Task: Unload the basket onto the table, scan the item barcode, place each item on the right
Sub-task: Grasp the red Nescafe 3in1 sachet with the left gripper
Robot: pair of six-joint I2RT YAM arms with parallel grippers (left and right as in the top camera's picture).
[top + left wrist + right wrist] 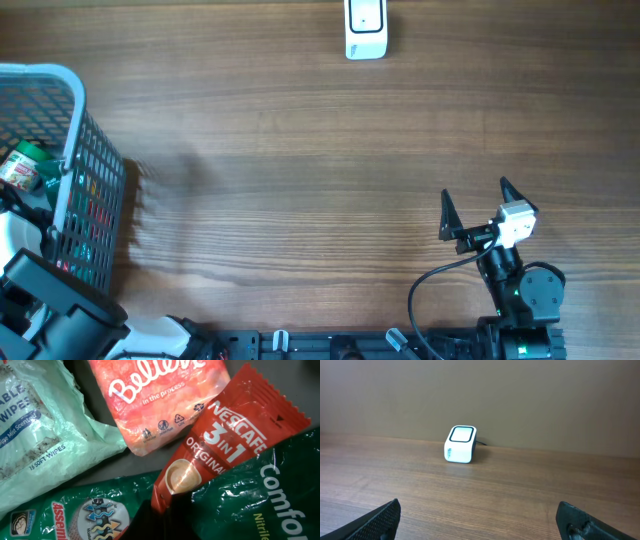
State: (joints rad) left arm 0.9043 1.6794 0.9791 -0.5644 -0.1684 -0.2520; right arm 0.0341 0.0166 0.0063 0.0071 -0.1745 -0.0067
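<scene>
- The table has a brown wood-grain top.
- A white scanner stands on it at the far edge, slightly right of centre.
- A grey mesh basket stands at the left edge, well apart from the scanner.

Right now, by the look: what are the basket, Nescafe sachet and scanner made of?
Basket: likely plastic-coated wire or moulded plastic; thin grey mesh, thick pale rim.
Nescafe sachet: glossy printed film, probably foil-lined; creases, glare, crimped serrated end.
Scanner: smooth white hard plastic, likely; rounded moulded shell, dark-edged top window.
</scene>
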